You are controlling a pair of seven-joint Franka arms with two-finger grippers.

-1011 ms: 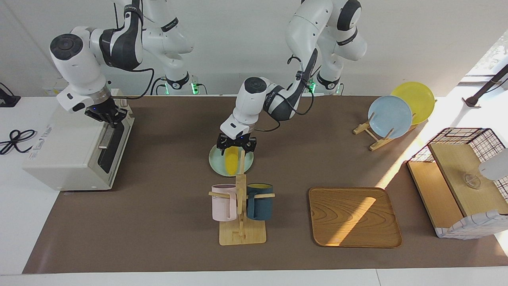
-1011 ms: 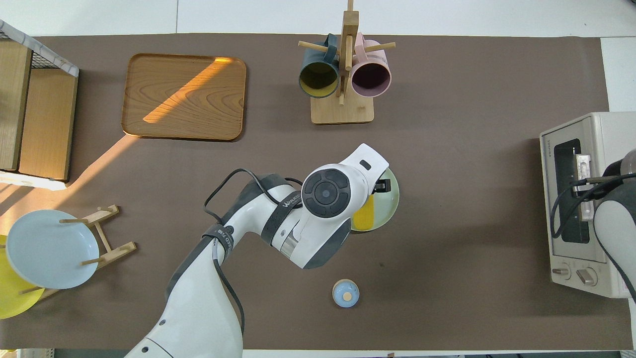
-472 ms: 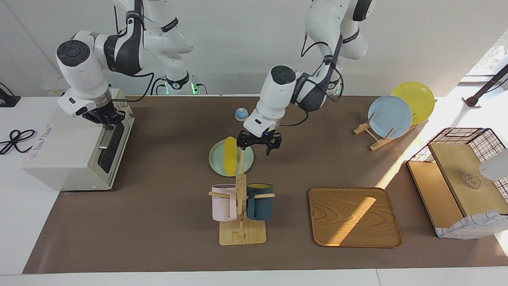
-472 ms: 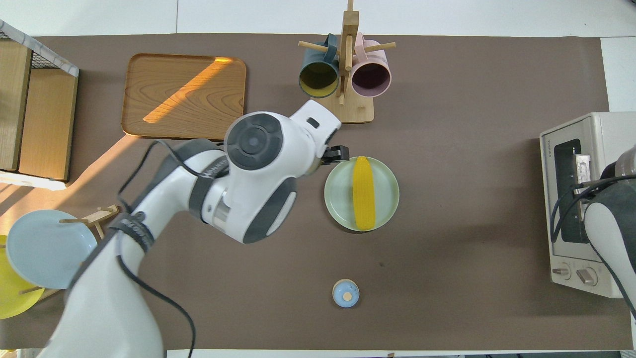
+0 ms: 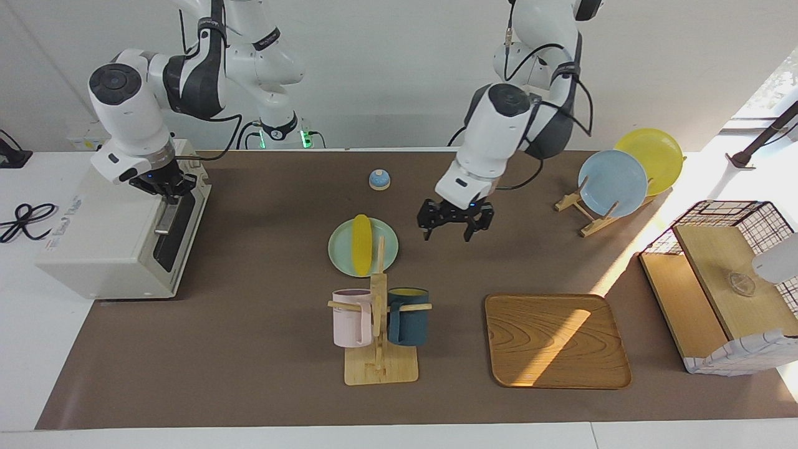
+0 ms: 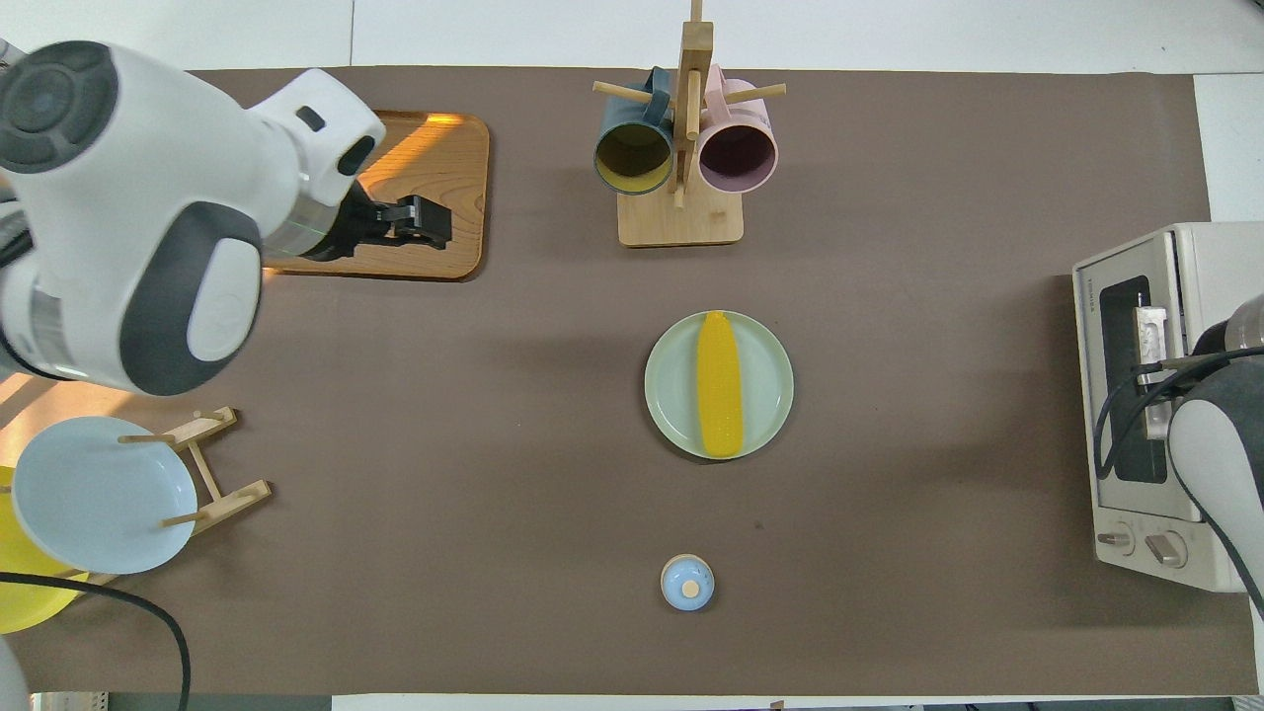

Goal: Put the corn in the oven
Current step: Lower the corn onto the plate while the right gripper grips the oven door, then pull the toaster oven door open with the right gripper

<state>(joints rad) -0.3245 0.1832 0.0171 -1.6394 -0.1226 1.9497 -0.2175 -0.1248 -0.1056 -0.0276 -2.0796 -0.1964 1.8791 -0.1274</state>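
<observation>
The yellow corn [image 5: 361, 244] lies on a pale green plate [image 5: 341, 259] in the middle of the table; it also shows in the overhead view [image 6: 719, 397]. The off-white oven [image 5: 112, 237] stands at the right arm's end, its dark glass door up; it also shows in the overhead view [image 6: 1185, 247]. My right gripper [image 5: 167, 189] is at the top of the oven's door handle [image 5: 164, 218]. My left gripper [image 5: 447, 232] is open and empty, raised near the wooden tray, toward the left arm's end.
A mug rack [image 5: 379, 365] with a pink and a dark blue mug stands farther from the robots than the plate. A wooden tray [image 5: 555, 340], a plate stand [image 5: 614, 181], a wire basket [image 5: 723, 280] and a small blue knob [image 5: 379, 179] are also on the table.
My left gripper has left the corn, risen and moved toward the left arm's end of the table, empty. The corn stays on the plate. My right gripper stays at the oven handle.
</observation>
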